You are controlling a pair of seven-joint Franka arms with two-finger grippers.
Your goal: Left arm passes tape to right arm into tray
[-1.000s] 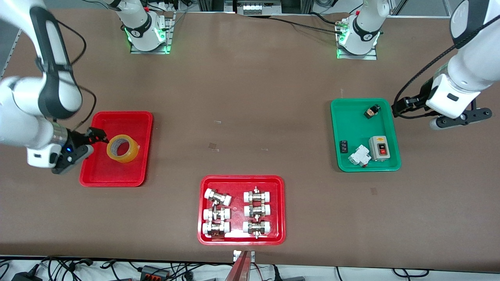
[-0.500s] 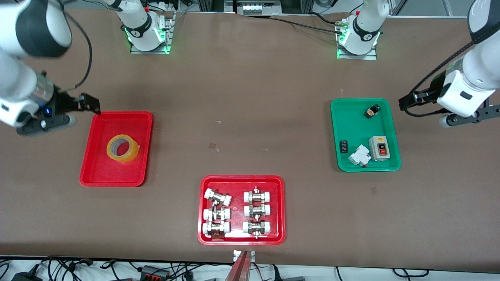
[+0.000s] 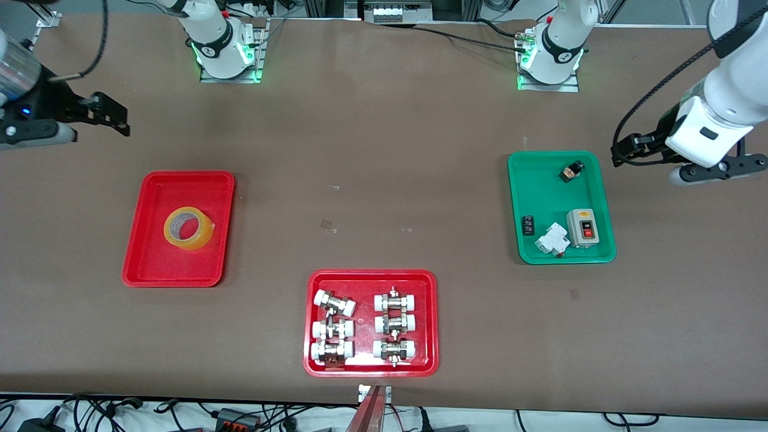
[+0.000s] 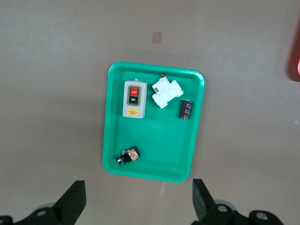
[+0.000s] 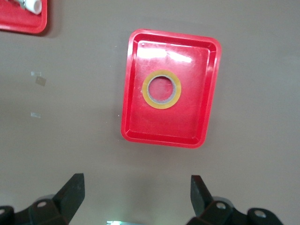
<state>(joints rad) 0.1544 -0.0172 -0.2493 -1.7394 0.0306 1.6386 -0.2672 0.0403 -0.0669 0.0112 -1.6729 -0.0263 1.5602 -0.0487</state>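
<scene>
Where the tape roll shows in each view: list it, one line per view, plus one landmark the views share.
Front view: the tape lies flat in the tray, toward the right arm's end of the table.
Left wrist view: not in it; the green tray shows there, with an edge of the other red tray.
Right wrist view: the tape lies in the tray, seen from above.
Shared landmark: that plain red tray, in the front and right wrist views.

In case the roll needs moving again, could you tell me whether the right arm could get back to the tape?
Probably yes: the tape lies uncovered in the red tray, and the right gripper, fingers open, hangs over bare table near it.
</scene>
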